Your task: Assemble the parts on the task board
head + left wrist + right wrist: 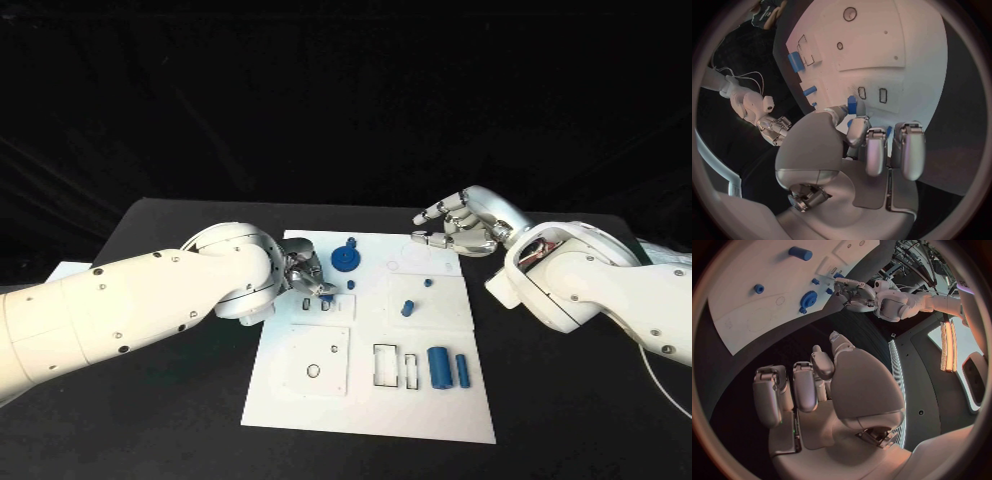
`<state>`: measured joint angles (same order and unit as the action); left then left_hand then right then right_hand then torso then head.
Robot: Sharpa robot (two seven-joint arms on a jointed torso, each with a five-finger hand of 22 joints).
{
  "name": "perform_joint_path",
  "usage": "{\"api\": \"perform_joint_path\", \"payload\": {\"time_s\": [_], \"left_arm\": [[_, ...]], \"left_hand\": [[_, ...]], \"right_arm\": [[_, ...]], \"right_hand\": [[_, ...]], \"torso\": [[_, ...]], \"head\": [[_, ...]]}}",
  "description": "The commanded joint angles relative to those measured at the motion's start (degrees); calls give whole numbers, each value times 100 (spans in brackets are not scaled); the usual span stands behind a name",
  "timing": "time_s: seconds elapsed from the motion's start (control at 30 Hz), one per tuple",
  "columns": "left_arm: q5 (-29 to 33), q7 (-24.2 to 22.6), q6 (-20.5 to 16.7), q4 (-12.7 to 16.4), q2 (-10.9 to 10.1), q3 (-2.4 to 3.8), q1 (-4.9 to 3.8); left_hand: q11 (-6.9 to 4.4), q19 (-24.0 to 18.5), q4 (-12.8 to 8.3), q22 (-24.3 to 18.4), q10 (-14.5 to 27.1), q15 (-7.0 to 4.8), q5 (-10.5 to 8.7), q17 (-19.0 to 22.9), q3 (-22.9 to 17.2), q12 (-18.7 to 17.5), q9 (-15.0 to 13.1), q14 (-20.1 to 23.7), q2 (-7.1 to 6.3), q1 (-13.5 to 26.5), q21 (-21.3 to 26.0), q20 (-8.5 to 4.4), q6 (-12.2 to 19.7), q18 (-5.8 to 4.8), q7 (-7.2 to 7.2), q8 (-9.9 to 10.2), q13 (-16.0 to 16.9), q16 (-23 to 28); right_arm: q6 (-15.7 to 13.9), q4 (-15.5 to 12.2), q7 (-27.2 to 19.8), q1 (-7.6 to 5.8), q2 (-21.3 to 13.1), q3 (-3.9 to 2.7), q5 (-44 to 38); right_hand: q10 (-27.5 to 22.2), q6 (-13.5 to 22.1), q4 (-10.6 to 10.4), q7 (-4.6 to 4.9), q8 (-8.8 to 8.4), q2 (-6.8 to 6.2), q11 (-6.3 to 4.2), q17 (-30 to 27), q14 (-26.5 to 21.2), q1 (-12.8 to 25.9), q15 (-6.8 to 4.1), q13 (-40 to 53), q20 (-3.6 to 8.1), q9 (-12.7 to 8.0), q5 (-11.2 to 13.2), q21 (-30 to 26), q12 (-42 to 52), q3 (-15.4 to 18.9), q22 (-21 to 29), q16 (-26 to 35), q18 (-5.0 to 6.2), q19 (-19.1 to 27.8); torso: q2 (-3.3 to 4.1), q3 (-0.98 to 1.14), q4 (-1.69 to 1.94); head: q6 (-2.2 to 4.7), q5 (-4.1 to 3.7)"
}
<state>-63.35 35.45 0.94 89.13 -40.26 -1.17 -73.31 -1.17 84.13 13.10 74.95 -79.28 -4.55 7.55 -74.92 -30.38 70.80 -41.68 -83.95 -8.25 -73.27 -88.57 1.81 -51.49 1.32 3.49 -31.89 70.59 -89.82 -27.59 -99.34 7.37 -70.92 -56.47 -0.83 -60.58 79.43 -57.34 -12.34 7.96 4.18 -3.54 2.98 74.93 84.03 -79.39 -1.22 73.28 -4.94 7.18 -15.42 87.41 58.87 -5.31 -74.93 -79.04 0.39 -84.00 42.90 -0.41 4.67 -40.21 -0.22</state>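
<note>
The white task board (378, 400) lies in the middle of the black table. My left hand (307, 278) hovers low over the board's left part and pinches a small blue part (852, 105) between thumb and a finger, just above two small rectangular slots (872, 94). A blue gear (346, 258) stands right beside that hand. A small blue peg (408, 307) sits mid-board, and two blue cylinders (449, 370) lie near the right edge. My right hand (459, 228) floats off the board's far right corner, fingers loosely bent, holding nothing.
Outlined recesses (392, 366) and a small oval hole (313, 371) mark the board's near half. Black table surface (173, 420) surrounds the board on all sides. My left forearm (130, 310) lies low across the table's left side.
</note>
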Motion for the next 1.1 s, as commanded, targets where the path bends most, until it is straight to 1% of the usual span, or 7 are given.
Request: {"api": "perform_joint_path", "payload": {"time_s": [0.03,0.17,0.27,0.4,0.6,0.9,1.1], "left_arm": [[-546,-180,-857,148,-80,0,70],[-773,-215,-1170,301,-197,-3,191],[-839,-200,-1197,362,-251,-3,245],[-888,-172,-1188,411,-306,-4,313],[-813,-43,-1025,395,-311,-4,371],[-624,23,-1069,325,-240,-4,461],[-589,8,-1113,298,-208,-4,484]], "left_hand": [[3,503,-937,1351,-69,21,-7,-1508,-976,48,-18,-605,-56,10,-40,23,-15,-92,-34,-34,38,-18],[-3,520,-955,1382,-104,16,-5,-1508,-1031,91,-28,-605,-88,31,-61,18,-38,-100,-39,-37,79,-18],[-4,521,-958,1384,-109,15,-5,-1508,-1043,96,-30,-605,-94,36,-62,17,-43,-101,-40,-38,84,-18],[-5,521,-959,1384,-111,14,-5,-1508,-1048,98,-31,-605,-96,39,-62,17,-46,-101,-41,-38,85,-18],[-6,521,-961,1384,-117,13,-6,-1508,-1062,104,-33,-605,-103,48,-62,16,-53,-101,-43,-39,91,-18],[-7,520,-952,1382,-122,12,-10,-1508,-1088,104,-36,-605,-103,76,-60,14,-66,-100,-45,-38,91,-18],[-9,523,-938,1388,-133,11,-26,-1508,-1105,114,-38,-605,-98,106,-65,12,-74,-102,-49,-35,100,-18]], "right_arm": [[17,-3,-5,4,-10,0,-37],[2,-3,-10,4,-18,0,-34],[-3,-3,-13,5,-22,0,-33],[-8,-6,-16,5,-29,0,-32],[3,-9,-24,5,-28,0,-31],[22,-3,-34,5,-15,0,-31],[23,-1,-36,5,-11,0,-31]], "right_hand": [[5,-25,-19,9,-1,66,-10,359,337,12,-2,-9,-23,9,-12,13,-33,14,-1092,32,78,-254],[5,-25,-19,9,-1,66,-10,359,337,12,-2,-9,-23,9,-12,13,-33,14,-1092,32,78,-254],[5,-25,-19,9,-1,66,-10,359,337,12,-2,-9,-23,9,-12,13,-33,14,-1092,32,78,-254],[5,-25,-19,9,-1,66,-10,359,337,12,-2,-9,-23,9,-12,13,-33,14,-1092,32,78,-254],[5,-25,-19,9,-1,66,-10,359,337,12,-2,-9,-23,9,-12,13,-33,14,-1092,32,78,-254],[5,-25,-24,9,-1,62,-11,360,337,18,-2,-8,-23,9,-11,9,-31,21,-1086,32,80,-249],[5,-25,-24,9,-1,62,-11,360,337,18,-2,-8,-23,9,-11,9,-31,21,-1086,32,80,-249]], "torso": [[-9,2,29],[-14,7,40],[-11,0,34],[-8,3,34],[-4,4,28],[-1,5,21],[-6,8,32]], "head": [[-6,-1],[-20,2],[-33,15],[-32,12],[-48,17],[-70,-4],[-80,-17]]}}
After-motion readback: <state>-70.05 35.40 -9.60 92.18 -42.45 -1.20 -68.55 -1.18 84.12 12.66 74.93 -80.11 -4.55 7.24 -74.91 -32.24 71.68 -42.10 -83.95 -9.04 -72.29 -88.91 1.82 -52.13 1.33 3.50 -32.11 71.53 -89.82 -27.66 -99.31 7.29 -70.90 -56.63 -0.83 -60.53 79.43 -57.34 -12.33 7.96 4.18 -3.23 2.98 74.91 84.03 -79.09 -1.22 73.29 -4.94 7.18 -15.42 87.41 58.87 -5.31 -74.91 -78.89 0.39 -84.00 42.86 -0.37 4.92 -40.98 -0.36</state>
